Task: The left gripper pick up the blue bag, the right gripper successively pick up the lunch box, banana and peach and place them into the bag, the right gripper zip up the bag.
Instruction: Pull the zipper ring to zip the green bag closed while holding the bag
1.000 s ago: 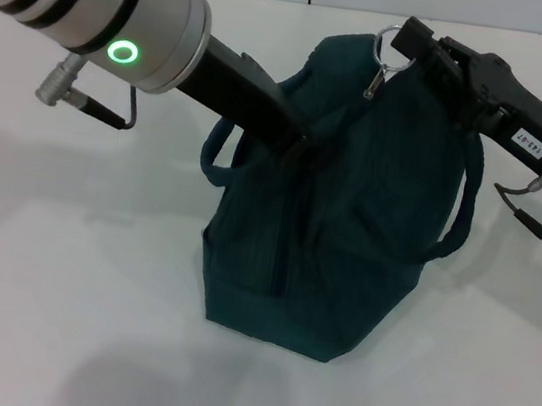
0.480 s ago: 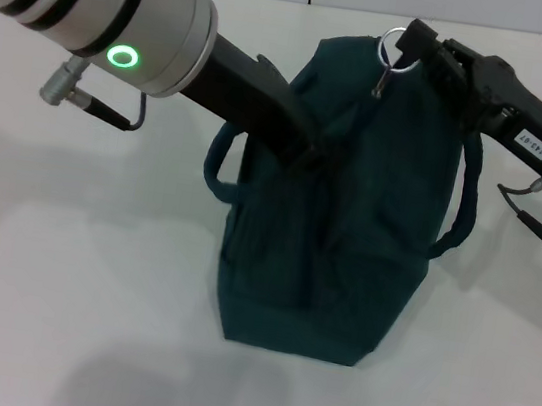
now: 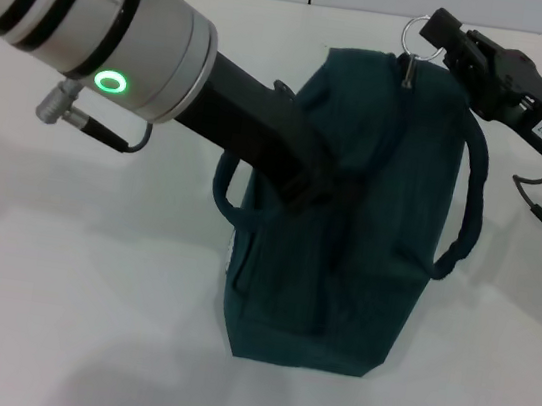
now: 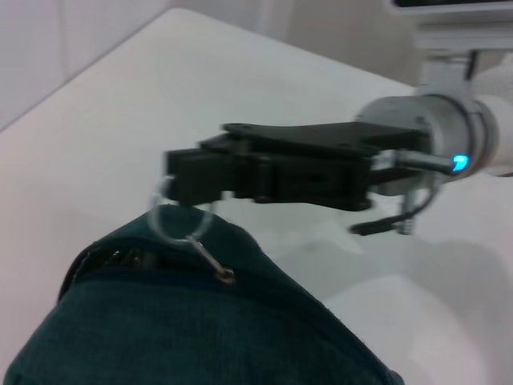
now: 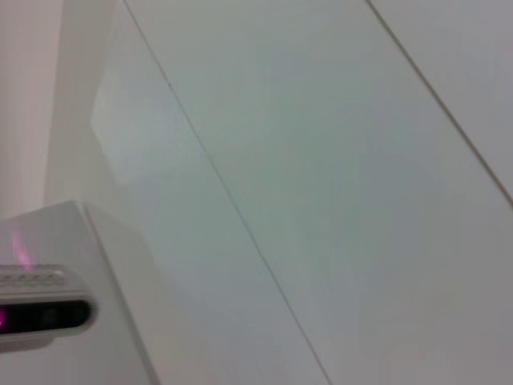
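Note:
The blue bag (image 3: 354, 255) stands upright on the white table, its top partly open along the zip. My left gripper (image 3: 312, 181) is shut on the fabric at the bag's upper left side, its fingertips sunk into a fold. At the bag's top right end, my right gripper (image 3: 431, 34) is shut on the ring zip pull (image 3: 414, 36). The left wrist view shows the right gripper (image 4: 178, 178) with the zip pull (image 4: 204, 250) hanging from it over the bag's top (image 4: 184, 321). The lunch box, banana and peach are out of view.
The bag's padded handles hang out on its left (image 3: 224, 194) and right (image 3: 468, 205). White table (image 3: 58, 284) surrounds the bag, with its back edge (image 3: 279, 0) just behind. The right wrist view holds only pale panels and a white device (image 5: 40, 313).
The right gripper has drawn the zip pull to the right and slightly back. The bag's top and the left arm followed to the right, and the bag now stands straighter.

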Robot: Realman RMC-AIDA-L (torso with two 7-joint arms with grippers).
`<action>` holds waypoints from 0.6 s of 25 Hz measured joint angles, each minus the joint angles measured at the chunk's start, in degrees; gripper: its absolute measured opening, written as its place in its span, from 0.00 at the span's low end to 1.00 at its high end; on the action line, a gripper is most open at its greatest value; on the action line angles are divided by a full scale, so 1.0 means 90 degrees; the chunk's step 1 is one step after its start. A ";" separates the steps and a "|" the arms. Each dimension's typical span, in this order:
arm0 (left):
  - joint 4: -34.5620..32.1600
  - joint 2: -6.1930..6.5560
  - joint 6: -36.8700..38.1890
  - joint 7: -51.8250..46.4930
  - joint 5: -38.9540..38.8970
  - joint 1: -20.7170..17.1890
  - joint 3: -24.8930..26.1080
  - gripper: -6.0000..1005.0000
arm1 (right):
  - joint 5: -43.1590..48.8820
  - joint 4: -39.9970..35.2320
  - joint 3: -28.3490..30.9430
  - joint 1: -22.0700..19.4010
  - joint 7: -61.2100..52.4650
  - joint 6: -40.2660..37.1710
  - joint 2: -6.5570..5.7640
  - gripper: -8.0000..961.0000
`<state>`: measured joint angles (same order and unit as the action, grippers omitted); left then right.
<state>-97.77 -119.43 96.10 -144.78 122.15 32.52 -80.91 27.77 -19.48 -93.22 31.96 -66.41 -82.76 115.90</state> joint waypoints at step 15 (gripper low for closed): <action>-0.0082 -0.0009 0.0086 0.0943 -0.0896 -0.0520 0.0470 0.05 | -0.0030 0.0265 0.0403 -0.0156 -0.0020 0.0399 -0.0048 0.03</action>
<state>-98.51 -119.51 96.88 -136.29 114.08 27.84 -76.68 27.50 -17.09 -89.59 30.56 -66.59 -79.17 115.47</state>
